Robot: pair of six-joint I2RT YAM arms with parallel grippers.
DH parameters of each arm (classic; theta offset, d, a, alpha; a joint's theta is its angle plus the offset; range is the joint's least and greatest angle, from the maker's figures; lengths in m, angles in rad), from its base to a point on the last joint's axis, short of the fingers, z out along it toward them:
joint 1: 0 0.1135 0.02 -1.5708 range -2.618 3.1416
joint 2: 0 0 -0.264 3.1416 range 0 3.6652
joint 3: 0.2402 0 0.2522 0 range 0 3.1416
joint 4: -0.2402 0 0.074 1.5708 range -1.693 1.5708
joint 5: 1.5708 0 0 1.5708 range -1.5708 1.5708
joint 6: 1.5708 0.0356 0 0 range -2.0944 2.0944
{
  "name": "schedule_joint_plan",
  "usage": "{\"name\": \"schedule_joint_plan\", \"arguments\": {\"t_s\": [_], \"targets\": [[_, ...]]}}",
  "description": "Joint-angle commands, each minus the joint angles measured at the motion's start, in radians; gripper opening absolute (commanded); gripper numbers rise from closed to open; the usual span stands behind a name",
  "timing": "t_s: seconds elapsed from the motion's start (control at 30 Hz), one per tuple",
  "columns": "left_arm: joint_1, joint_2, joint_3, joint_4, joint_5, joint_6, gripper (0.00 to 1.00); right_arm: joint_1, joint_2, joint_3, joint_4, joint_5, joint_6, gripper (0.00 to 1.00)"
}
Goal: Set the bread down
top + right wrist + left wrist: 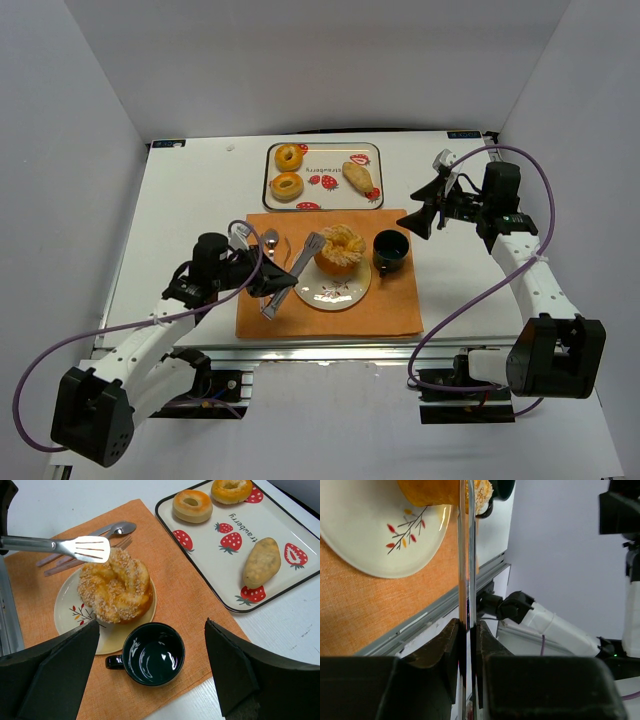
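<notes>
The bread [342, 248], a large round pastry with an orange-brown base and a pale flaky top, sits on the white leaf-patterned plate [330, 294]. It also shows in the right wrist view [116, 587] and at the top edge of the left wrist view [427, 490]. My left gripper [263, 284] [468, 630] is shut on metal tongs [296, 266] [466, 570]. The tongs' arms are pressed together, and their flat tip [86, 548] lies at the bread's left upper edge. My right gripper [425, 215] [152, 625] is open and empty, above and to the right of the cup.
A black cup [390, 250] [152, 653] stands right of the plate on the orange placemat [330, 318]. Cutlery [270, 240] lies left of the plate. A strawberry tray [323, 200] behind holds two ring pastries [289, 157] [286, 186] and an oval roll [359, 176].
</notes>
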Motion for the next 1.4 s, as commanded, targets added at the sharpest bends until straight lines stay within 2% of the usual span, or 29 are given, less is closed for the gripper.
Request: {"name": "schedule_joint_plan", "arguments": {"t_s": [0.0, 0.07, 0.13, 0.23, 0.47, 1.1, 1.3, 1.37], "targets": [[-0.011, 0.002, 0.002, -0.031, 0.033, 0.056, 0.0, -0.002, -0.026, 0.019, 0.001, -0.017, 0.003, 0.89], [-0.011, 0.003, 0.011, -0.064, 0.026, 0.076, 0.05, -0.002, -0.025, 0.015, 0.001, -0.019, 0.003, 0.89], [-0.011, 0.006, 0.023, -0.111, 0.019, 0.109, 0.21, -0.002, -0.026, 0.015, 0.001, -0.019, 0.003, 0.9], [-0.011, 0.003, 0.034, -0.147, 0.0, 0.133, 0.38, -0.002, -0.023, 0.014, 0.003, -0.022, 0.007, 0.89], [-0.011, -0.012, 0.036, -0.148, -0.018, 0.135, 0.51, -0.004, -0.018, 0.015, 0.003, -0.027, 0.005, 0.89], [-0.003, -0.075, 0.183, -0.369, -0.164, 0.216, 0.53, -0.004, -0.017, 0.006, -0.006, -0.045, -0.007, 0.89], [0.025, -0.069, 0.244, -0.478, -0.211, 0.273, 0.49, -0.002, -0.025, 0.0, -0.023, -0.053, -0.039, 0.89], [0.038, -0.072, 0.252, -0.501, -0.239, 0.276, 0.44, -0.002, -0.029, -0.001, -0.039, -0.059, -0.058, 0.89]]}}
